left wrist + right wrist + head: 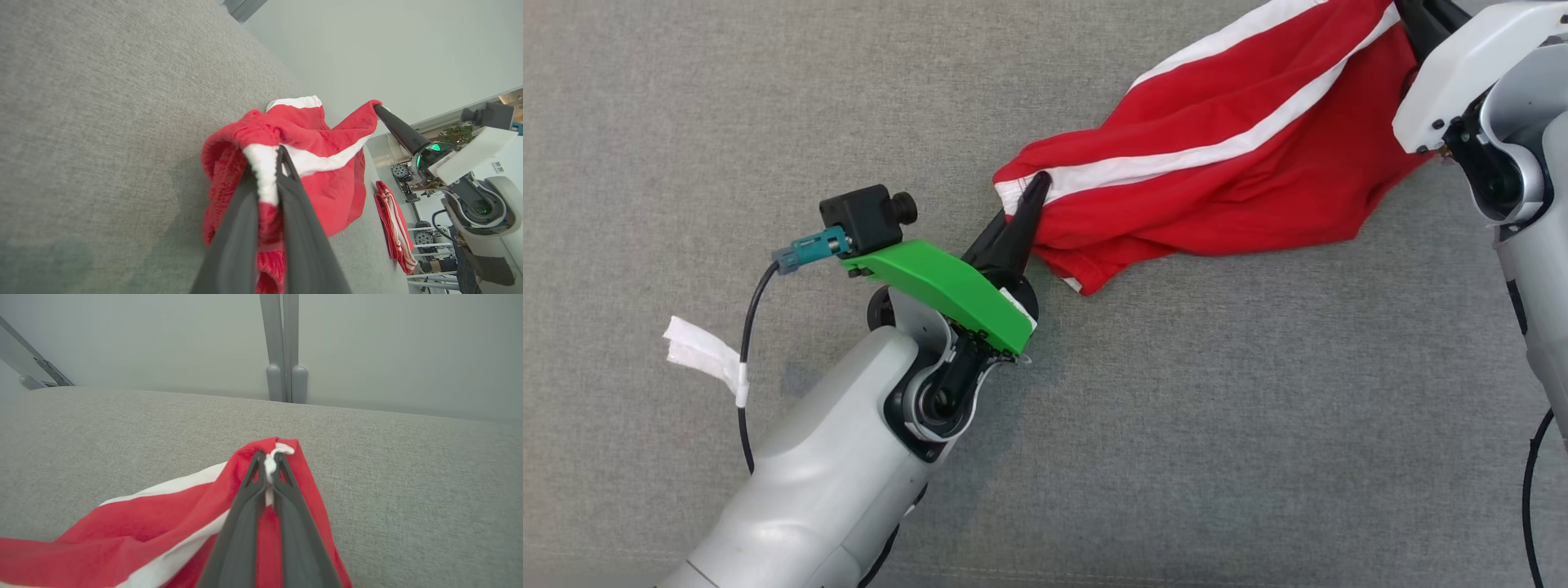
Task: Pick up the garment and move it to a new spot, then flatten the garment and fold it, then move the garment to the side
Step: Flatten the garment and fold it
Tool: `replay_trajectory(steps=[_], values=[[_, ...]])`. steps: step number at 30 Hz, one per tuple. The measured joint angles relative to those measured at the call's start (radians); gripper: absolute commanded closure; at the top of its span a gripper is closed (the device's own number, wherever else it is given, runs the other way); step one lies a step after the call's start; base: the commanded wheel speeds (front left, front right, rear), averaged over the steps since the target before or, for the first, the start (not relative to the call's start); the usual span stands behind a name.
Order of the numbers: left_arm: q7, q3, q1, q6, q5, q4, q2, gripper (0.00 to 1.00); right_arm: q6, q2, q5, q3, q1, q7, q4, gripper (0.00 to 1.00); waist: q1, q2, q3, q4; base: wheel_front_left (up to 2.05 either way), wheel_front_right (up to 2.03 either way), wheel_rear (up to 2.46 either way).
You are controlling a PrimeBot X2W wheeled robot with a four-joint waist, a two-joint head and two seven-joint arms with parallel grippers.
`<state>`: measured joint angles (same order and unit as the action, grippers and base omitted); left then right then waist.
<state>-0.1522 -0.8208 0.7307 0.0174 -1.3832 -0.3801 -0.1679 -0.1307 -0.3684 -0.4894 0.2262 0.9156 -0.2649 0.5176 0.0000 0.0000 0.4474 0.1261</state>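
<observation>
Both ends of the red garment (1225,188) are sagging between pinches: my left gripper (1037,184) is clamping its hem mid-frame, my right gripper (269,459) its upper-right corner.

A red fabric garment with white stripes (1225,171) is stretched over a grey woven fabric surface (686,122). Its white-hemmed end is pinched near the surface's middle by the left gripper (1036,186), with the dark fingers closed. Its other end is held by the right gripper (1417,24) toward the far right.
</observation>
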Motion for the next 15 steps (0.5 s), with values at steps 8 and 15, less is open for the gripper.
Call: replay_trajectory(steps=[8,15], values=[[0.018,-0.021,0.004,0.031,-0.005,-0.046,0.02,0.0,0.0,0.015,-0.015,0.01,0.055,0.067,0.141,0.0,0.0,0.0,0.023,0.04,0.0,0.0,0.0],[0.01,-0.029,-0.006,0.07,-0.002,-0.055,-0.001,0.0,0.0,0.012,-0.063,0.046,0.059,0.09,0.209,0.0,0.0,0.0,0.003,0.052,0.0,0.0,0.0]])
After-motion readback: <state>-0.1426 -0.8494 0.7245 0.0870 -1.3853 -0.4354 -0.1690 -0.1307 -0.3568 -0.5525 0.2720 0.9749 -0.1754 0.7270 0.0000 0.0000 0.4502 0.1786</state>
